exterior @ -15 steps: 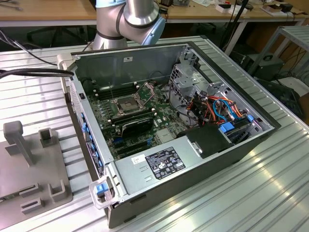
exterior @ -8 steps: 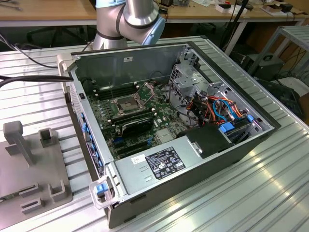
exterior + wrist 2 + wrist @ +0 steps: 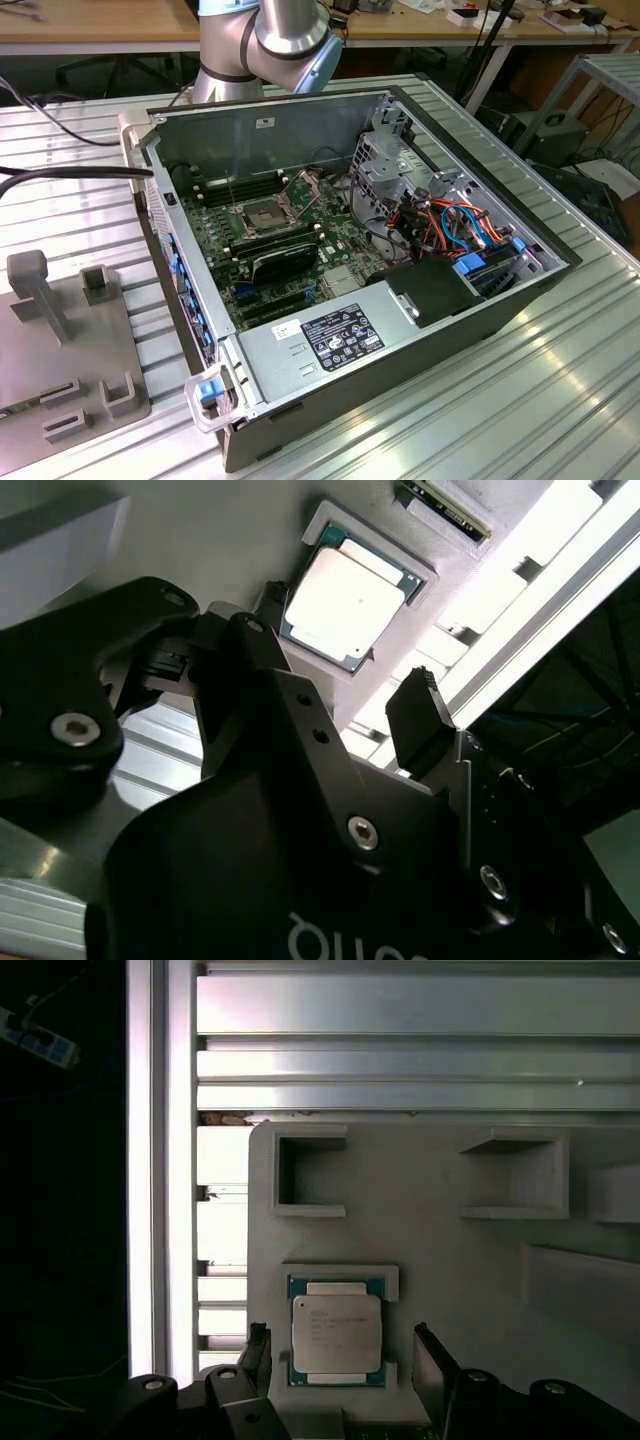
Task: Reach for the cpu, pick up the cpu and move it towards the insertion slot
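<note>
Black pincer (image 3: 341,1343), jaws apart, straddles the small silver-faced square cpu (image 3: 337,1332) in its grey plastic holder (image 3: 430,1245); off-centre closure could tilt or jam it.

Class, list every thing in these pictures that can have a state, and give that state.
cpu, seated in the grey holder recess, not gripped.
pincer, open, straddling the cpu.
insertion slot, frame appears raised, no chip inside.
computer case, side panel off.
</note>
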You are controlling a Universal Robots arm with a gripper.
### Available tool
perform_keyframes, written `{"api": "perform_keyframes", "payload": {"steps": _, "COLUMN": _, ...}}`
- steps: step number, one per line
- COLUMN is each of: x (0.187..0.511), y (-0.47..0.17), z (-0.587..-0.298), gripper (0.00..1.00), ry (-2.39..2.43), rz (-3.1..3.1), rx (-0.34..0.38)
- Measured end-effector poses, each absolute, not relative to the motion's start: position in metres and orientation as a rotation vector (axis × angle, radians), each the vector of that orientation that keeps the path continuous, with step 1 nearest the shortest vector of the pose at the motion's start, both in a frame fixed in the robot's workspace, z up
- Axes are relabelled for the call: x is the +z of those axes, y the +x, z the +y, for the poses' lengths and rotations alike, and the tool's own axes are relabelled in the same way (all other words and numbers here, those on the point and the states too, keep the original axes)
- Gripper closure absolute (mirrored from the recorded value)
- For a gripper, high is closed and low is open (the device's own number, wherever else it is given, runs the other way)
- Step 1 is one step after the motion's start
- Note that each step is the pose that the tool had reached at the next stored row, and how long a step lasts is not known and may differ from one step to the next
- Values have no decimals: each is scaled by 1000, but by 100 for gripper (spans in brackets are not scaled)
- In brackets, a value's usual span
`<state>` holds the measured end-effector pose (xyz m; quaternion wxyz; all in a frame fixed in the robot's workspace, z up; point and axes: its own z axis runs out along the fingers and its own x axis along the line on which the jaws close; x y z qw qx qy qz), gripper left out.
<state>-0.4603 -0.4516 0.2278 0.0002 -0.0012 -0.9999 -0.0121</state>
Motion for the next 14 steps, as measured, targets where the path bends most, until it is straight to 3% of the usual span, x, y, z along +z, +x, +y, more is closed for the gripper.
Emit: {"api": "perform_keyframes", "payload": {"steps": 14, "x": 199, "y": -460, "z": -452, "gripper": 33, "ry": -4, "rz": -3136, "rx": -35}}
